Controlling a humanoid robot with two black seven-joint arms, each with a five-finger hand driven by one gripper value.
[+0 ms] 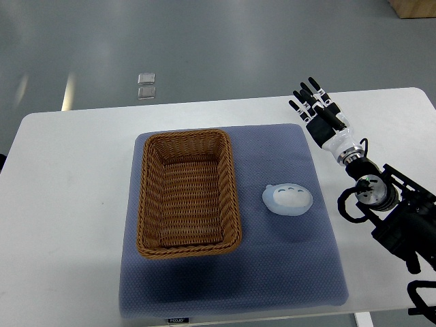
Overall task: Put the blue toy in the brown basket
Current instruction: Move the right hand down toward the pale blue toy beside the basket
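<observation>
A pale blue toy (pixel 288 199), rounded with small white marks on top, lies on the blue-grey mat (pixel 286 272) to the right of the brown wicker basket (pixel 146 204). The basket stands empty on the left half of the mat. My right hand (pixel 315 105) is above and to the right of the toy, over the mat's far right corner, with its fingers spread and holding nothing. It is well apart from the toy. The left arm is out of view.
The mat lies on a white table (pixel 68 204). My right arm (pixel 388 204) runs along the table's right side. Two small clear squares (pixel 146 85) lie on the grey floor beyond the table's far edge.
</observation>
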